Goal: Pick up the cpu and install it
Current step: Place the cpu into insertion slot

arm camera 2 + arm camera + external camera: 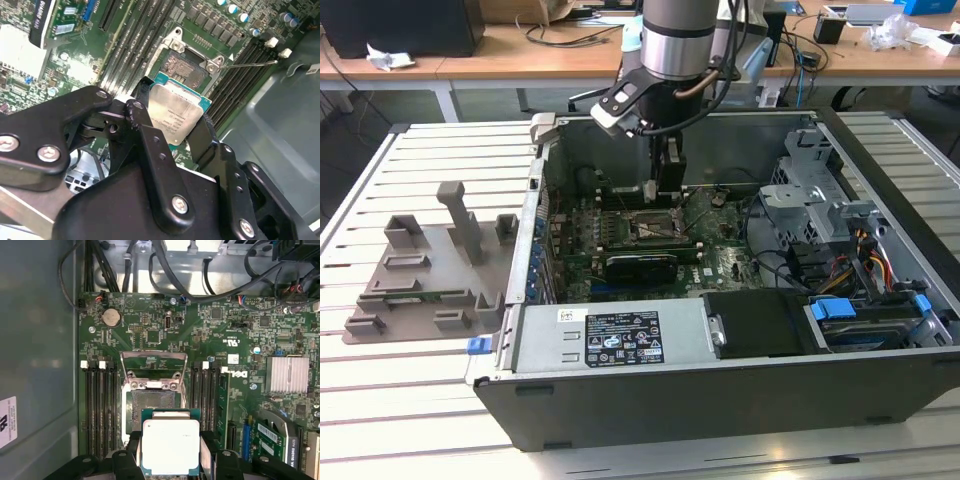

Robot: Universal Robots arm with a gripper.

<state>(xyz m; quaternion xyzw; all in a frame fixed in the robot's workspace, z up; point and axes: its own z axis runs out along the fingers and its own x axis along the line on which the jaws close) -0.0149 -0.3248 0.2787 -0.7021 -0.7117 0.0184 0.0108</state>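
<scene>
cpu (171, 446) gripped, socket (152, 407) ahead
your gripper (172, 125) clamps the cpu flat — the open socket lies just beyond its fingertips.

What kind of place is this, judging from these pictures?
Probably a robotics lab or test workshop: the gripper holds the cpu inside an open computer case on a slatted metal table, with cable-strewn wooden desks behind.
</scene>
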